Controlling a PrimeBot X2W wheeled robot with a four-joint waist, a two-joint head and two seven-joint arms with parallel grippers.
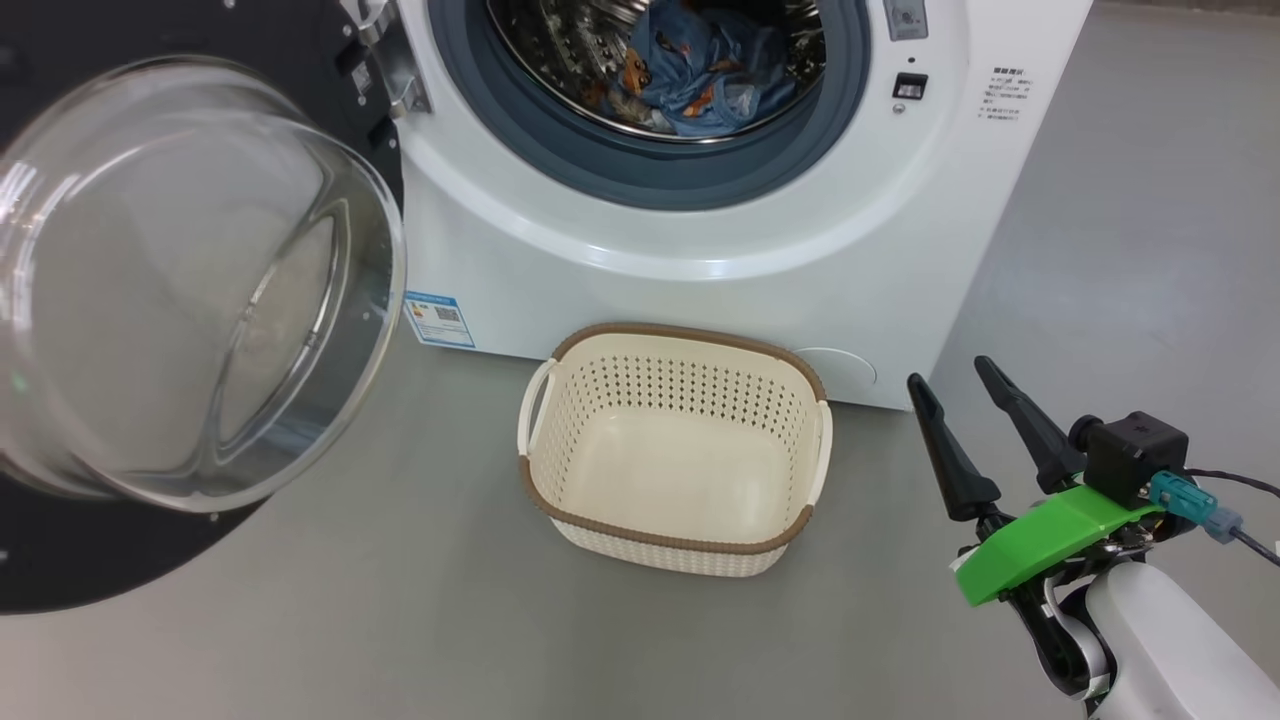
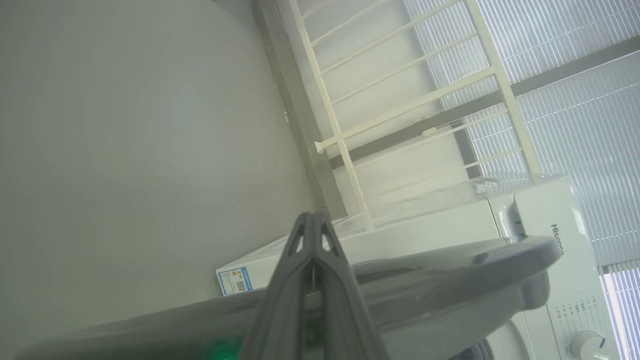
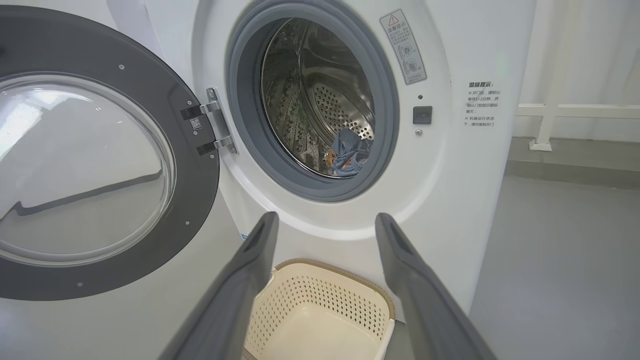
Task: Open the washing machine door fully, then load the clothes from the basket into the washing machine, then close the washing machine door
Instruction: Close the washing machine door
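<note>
Blue clothes (image 1: 700, 80) lie in the washer (image 1: 700, 270), down in the steel drum (image 3: 325, 100). So why is the basket (image 1: 690, 335) bare? (Tim)

I think the loading part is done. The basket sits on the floor (image 1: 400, 620) just in front of the washer, right under the hole, so the trip up is short. (Ana)

Why is the door (image 1: 180, 300) so far out to the left? (Tim)

It hangs wide on its hinge (image 3: 215, 122) so nothing blocks the hole. I think shutting it is the job that is left. (Ana)

What do the grippers do? (Tim)

The right gripper (image 1: 950, 372) is low, off to the right of the basket. Its two fingers are spread apart and hold nothing. I think it is there to keep out of the door's way. The left gripper (image 2: 312, 220) has its fingers pressed tight together. It is close to the door's grey edge, maybe to push it. I cannot tell if it touches. (Ana)

How does the door look? (Tim)

Big, round and shiny black, with see-through glass that bulges out of the middle. It is wider than the basket. (Ana)

And the clothes? (Tim)

Soft and crumpled, light blue with little orange shapes. (Ana)
</note>
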